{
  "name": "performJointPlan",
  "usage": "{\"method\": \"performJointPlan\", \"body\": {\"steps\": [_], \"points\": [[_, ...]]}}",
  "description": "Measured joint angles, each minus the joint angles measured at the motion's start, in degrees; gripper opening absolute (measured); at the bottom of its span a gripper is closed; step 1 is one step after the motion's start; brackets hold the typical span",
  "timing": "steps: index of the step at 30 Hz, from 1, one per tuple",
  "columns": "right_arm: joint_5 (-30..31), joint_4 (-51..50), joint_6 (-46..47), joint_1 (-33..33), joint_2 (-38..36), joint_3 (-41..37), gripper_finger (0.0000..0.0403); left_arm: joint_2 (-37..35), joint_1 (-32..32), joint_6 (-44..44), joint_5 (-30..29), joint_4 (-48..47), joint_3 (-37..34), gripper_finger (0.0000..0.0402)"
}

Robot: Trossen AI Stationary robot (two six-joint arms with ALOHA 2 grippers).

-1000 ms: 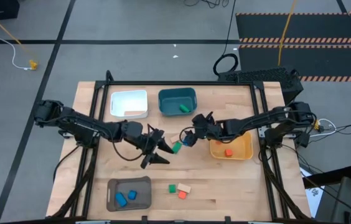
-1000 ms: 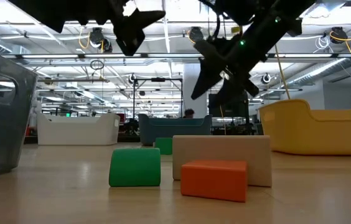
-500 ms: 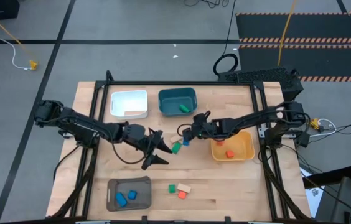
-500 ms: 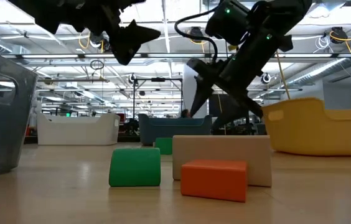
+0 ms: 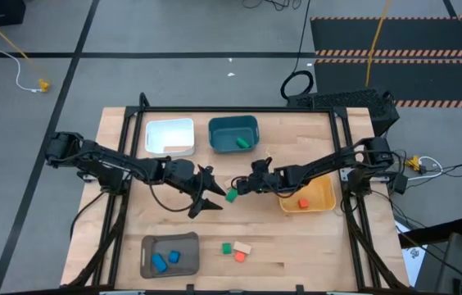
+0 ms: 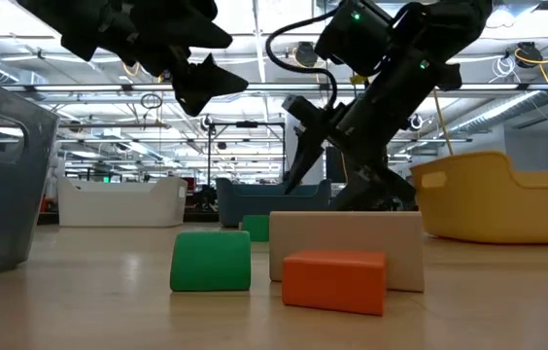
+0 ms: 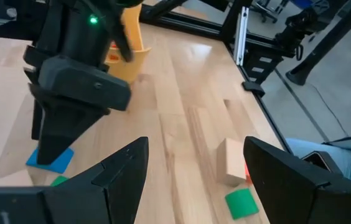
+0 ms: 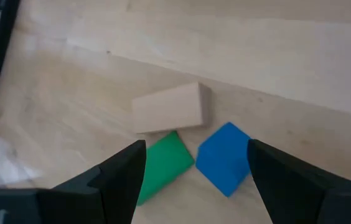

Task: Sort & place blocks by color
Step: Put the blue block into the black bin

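At the table's middle a tan block point(image 8: 169, 107), a green block point(image 8: 163, 163) and a blue block point(image 8: 224, 157) lie close together on the wood. My right gripper point(image 8: 194, 186) hovers open just above them, slanting down, and touches none. My left gripper point(image 5: 215, 195) stands open a little to the left of the green block point(image 5: 231, 195), above the table, holding nothing. Near the front edge a green block point(image 6: 211, 261), a tan block point(image 6: 347, 248) and a red-orange block point(image 6: 334, 280) sit side by side.
A white bin point(image 5: 170, 137) and a teal bin point(image 5: 233, 133) holding a green block stand at the far side. A yellow bin point(image 5: 317, 197) with a red block is at the right, under my right arm. A grey bin point(image 5: 169, 254) with blue blocks is at the near left.
My right gripper has come down and moved toward the table's left, rolling about its own line, until it hangs over the three blocks in the middle. My left gripper has tipped a little downward in place. No block has moved.
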Motion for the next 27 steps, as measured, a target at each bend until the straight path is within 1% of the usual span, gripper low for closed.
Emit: {"method": "performJointPlan", "body": {"steps": [2,4,8,10,12,18,23,27], "points": [[0.0,-0.5,-1.8,0.3,0.2,1.2,0.0270,0.0,0.0,0.4,0.0,-0.5,0.0,0.0264],[0.0,-3.2,-4.1,0.3,0.2,3.1,0.0270,0.0,0.0,0.5,0.0,-0.8,0.0,0.0264],[0.1,-16.8,-6.5,0.3,0.1,8.4,0.0270,0.0,0.0,0.9,0.0,-0.8,0.0,0.0264],[0.1,-22.0,-5.0,0.1,0.1,10.1,0.0270,0.0,0.0,0.9,0.0,-1.1,0.0,0.0264],[0.1,-23.9,-1.7,-0.2,0.1,10.2,0.0270,0.0,0.0,0.9,0.0,-1.1,0.0,0.0264],[1.8,-23.0,3.4,0.0,0.1,10.2,0.0270,0.0,0.6,0.9,0.0,-1.2,0.0,0.0264],[4.4,-18.2,3.1,1.2,0.1,10.2,0.0270,0.0,1.2,1.4,0.0,-2.7,0.0,0.0264],[6.8,-18.1,3.2,2.2,0.8,10.2,0.0270,0.0,1.2,1.6,0.0,-3.2,0.0,0.0264]]}}
